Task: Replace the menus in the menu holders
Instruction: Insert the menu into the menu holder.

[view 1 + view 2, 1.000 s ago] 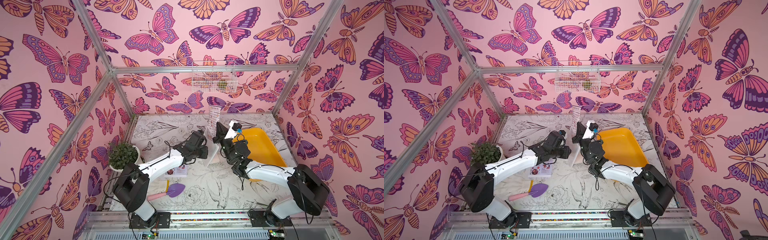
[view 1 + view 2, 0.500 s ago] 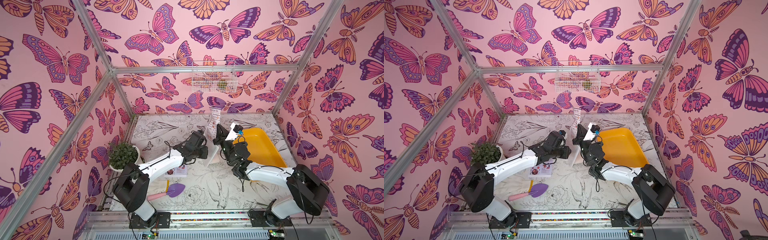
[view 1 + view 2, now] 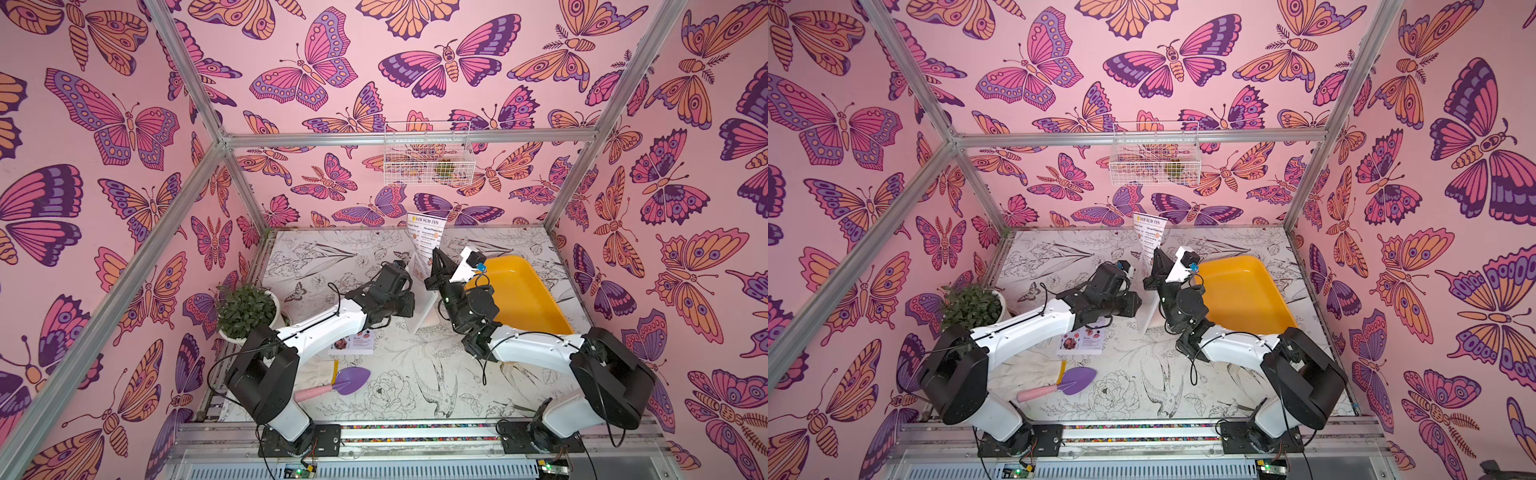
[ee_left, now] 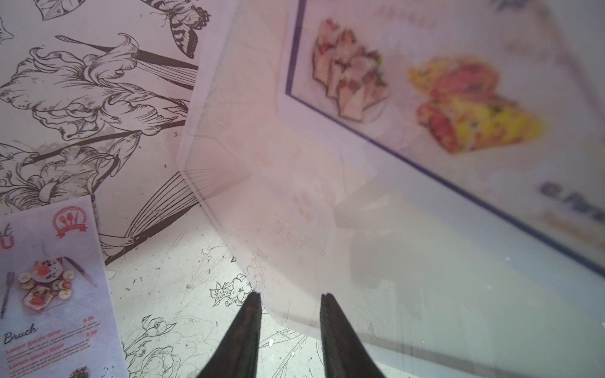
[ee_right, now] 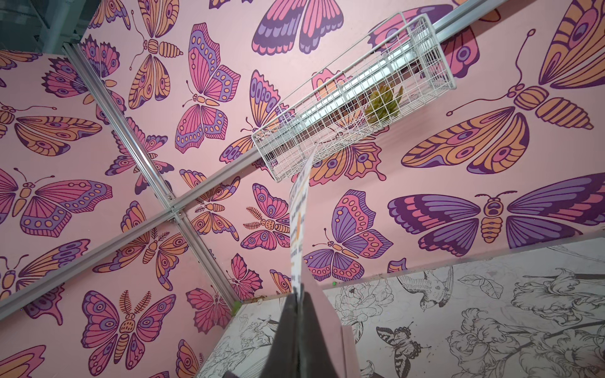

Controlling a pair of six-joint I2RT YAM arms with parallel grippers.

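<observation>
The right gripper (image 3: 437,261) is pinched tight on the white printed "DIM SUM INN" paper menu (image 3: 428,230), holding it upright over the clear acrylic sign stand (image 3: 426,311). The stand sits mid-table, beside the yellow plastic tray (image 3: 532,303). The left gripper (image 4: 291,296) has its jaws parted, with the tips at the stand's lower corner; I cannot tell whether they touch it. The pale pink paper menu (image 3: 353,343) lies flat by the left arm.
</observation>
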